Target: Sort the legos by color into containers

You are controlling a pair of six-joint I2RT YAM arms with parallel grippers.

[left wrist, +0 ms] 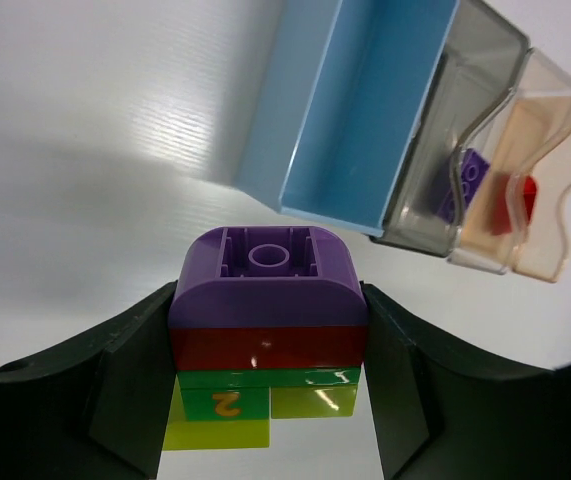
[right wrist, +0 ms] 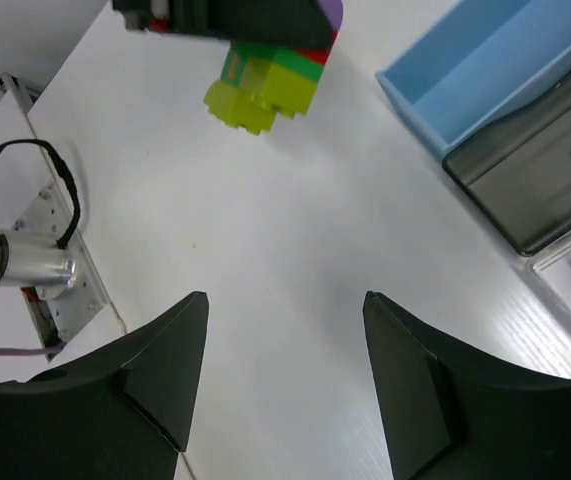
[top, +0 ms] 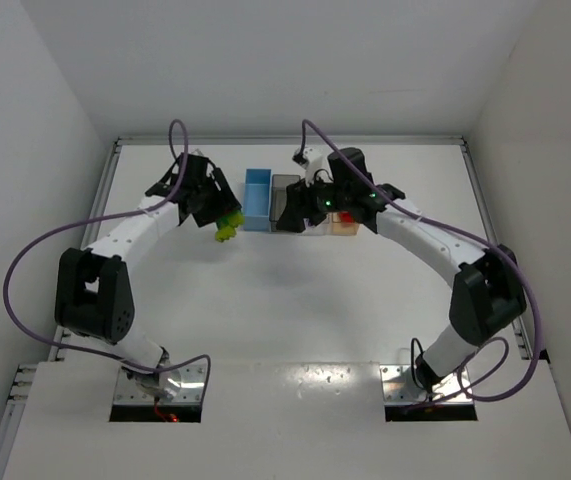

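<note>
My left gripper (top: 221, 216) is shut on a stack of legos (left wrist: 267, 320): purple on top, then red, dark green and yellow-green bricks. It holds the stack above the table, just left of the blue bin (left wrist: 365, 110). The stack also shows in the top view (top: 229, 226) and the right wrist view (right wrist: 270, 75). The bins stand in a row: blue (top: 257, 198), smoky grey (top: 284, 188), clear (left wrist: 492, 262), pale orange (left wrist: 557, 190). A purple brick (left wrist: 472, 180) seems to lie in the clear bin, a red brick (left wrist: 521, 200) in the orange one. My right gripper (right wrist: 285, 300) is open and empty over the bins.
White walls close in the table (top: 295, 300) at the back and on both sides. The right arm (top: 415, 225) hides much of the clear and orange bins from above. Purple cables loop beside both arms.
</note>
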